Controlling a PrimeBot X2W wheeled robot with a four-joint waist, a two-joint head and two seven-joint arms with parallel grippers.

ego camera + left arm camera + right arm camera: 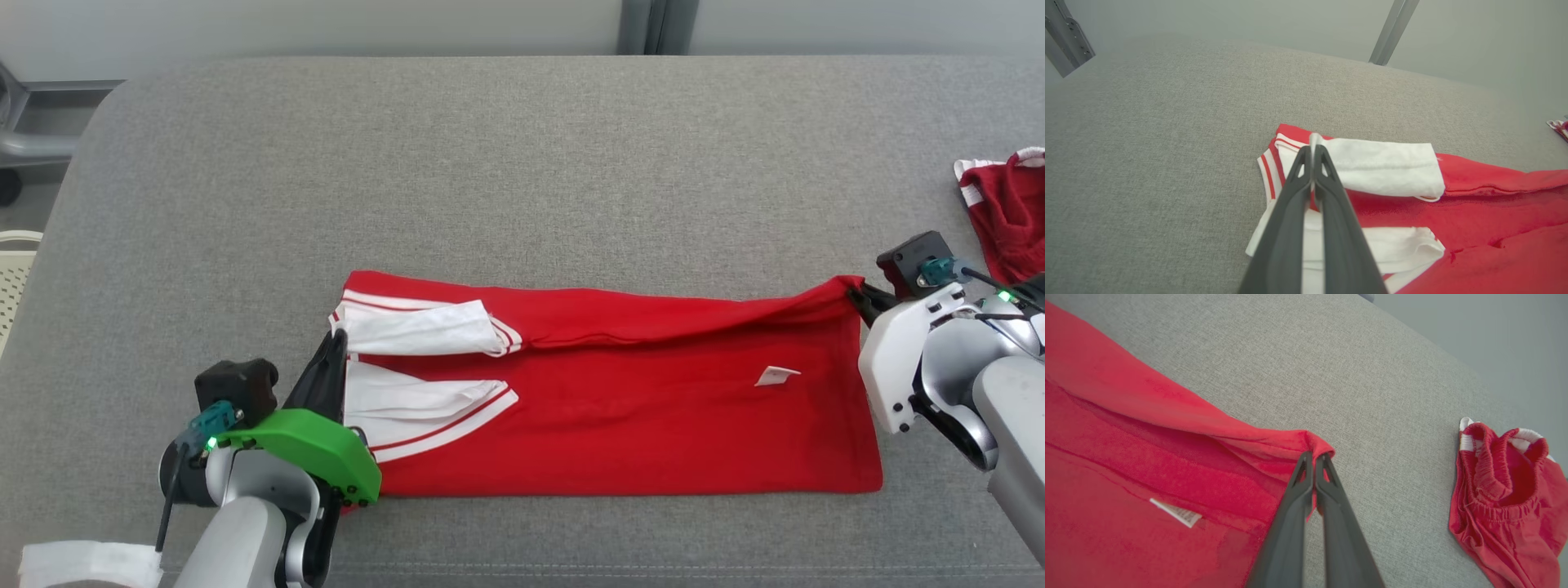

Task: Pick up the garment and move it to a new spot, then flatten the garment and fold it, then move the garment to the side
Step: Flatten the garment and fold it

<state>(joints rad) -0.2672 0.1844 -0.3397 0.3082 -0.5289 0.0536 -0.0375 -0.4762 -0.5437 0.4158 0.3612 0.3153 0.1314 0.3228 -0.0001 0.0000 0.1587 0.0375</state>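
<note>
A gray cushion (522,163) is stretching across the whole workspace. A red shirt (653,408) with white sleeves is lying folded lengthwise on its near middle, running left to right. Red shorts (1012,212) are sitting crumpled at the cushion's right edge, apart from the shirt. The left gripper (335,343) is pinching white fabric at the shirt's sleeve end, fingers pressed together on it. The right gripper (857,298) is clamping the shirt's far right corner, lifting it slightly. A small white tag (775,376) is showing near that end.
</note>
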